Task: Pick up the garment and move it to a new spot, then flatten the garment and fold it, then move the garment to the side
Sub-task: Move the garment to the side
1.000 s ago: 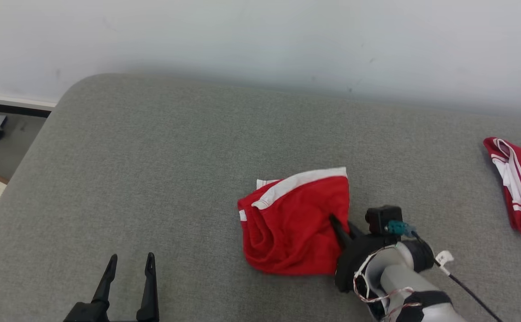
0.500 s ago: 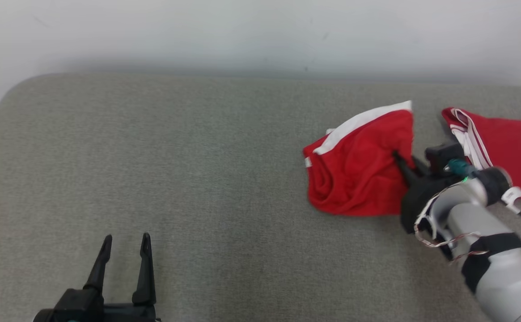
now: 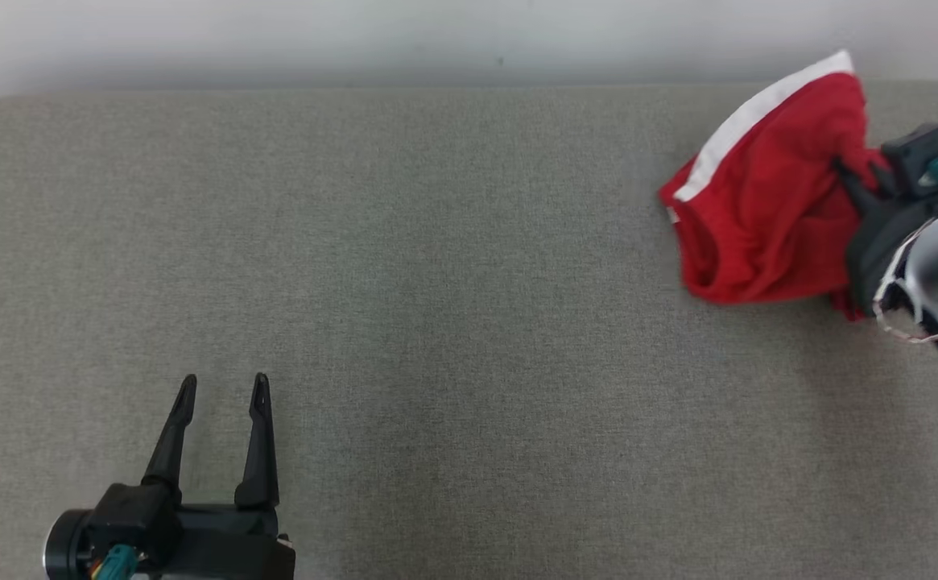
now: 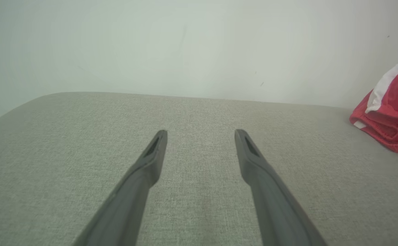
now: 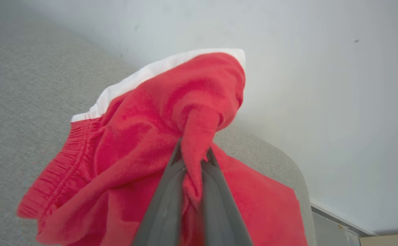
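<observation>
Item inspected: one garment (image 3: 758,209), red knit cloth with a broad white band along one edge and a gathered elastic hem. Condition: folded, a little rumpled.

Pose: folded into a compact bundle. The white band runs along its raised upper edge, and the elastic hem hangs at the lower side. A pinched ridge of red cloth is clamped between the closed fingers of my right gripper (image 3: 843,169).

Location: far right of the grey padded surface (image 3: 436,282), close to the wall. The lower folds are held up off the surface.
</observation>
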Controlling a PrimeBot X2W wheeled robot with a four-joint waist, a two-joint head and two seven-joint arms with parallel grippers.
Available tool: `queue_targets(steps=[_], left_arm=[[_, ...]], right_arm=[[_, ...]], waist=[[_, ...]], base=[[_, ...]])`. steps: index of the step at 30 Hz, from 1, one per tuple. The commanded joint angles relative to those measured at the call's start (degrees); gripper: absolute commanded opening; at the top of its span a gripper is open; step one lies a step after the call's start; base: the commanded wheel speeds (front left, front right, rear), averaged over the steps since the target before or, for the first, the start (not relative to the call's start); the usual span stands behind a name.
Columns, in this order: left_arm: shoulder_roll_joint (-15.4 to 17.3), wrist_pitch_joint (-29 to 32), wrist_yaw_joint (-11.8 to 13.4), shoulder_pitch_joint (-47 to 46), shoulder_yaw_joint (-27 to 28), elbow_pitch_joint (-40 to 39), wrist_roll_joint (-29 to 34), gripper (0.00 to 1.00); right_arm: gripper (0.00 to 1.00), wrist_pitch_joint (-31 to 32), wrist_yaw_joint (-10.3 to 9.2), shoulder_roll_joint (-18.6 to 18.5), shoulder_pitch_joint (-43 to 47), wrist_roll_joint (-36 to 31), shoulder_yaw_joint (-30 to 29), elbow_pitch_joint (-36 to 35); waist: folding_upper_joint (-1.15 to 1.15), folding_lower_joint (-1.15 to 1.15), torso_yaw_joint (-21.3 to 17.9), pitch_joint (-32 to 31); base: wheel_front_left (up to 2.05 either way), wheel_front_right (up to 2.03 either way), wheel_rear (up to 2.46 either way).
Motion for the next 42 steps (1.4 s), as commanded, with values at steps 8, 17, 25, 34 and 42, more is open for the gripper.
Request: queue_targets(steps=[8, 17, 25, 34, 42], left_arm=[[0.0, -0.2, -0.8, -1.7, 0.2, -1.3, 1.6, 1.00], [0.0, -0.2, -1.0, -3.0, 0.2, -2.5, 2.5, 1.00], [0.2, -0.2, -1.2, -3.4, 0.6, -3.8, 3.6, 1.00], [0.7, -0.2, -1.2, -4.4, 0.7, -4.4, 3.7, 1.00], [0.8, -0.2, -1.2, -4.6, 0.7, -3.8, 3.5, 1.00]], right_arm=[[0.00, 5.5, -0.13, -7.9, -3.4, 2.4, 2.1, -4.6], [0.00, 7.5, -0.13, -12.8, -5.7, 4.2, 2.7, -3.5], [0.00, 8.2, -0.13, -14.5, -7.0, 5.0, 2.1, -0.2], [0.28, 6.7, -0.13, -14.6, -8.8, 1.8, 1.9, 4.2], [1.00, 3.6, -0.13, -13.0, -11.2, -2.3, 0.4, 9.6]], waist=[[-0.01, -0.01, -0.7, 2.8], [-0.01, -0.01, -0.4, 5.2], [-0.01, -0.01, -0.4, 7.0], [-0.01, -0.01, -0.1, 9.1], [-0.01, -0.01, -0.1, 8.6]], base=[[0.00, 0.00, 0.00], [0.00, 0.00, 0.00], [0.00, 0.00, 0.00], [0.00, 0.00, 0.00], [0.00, 0.00, 0.00]])
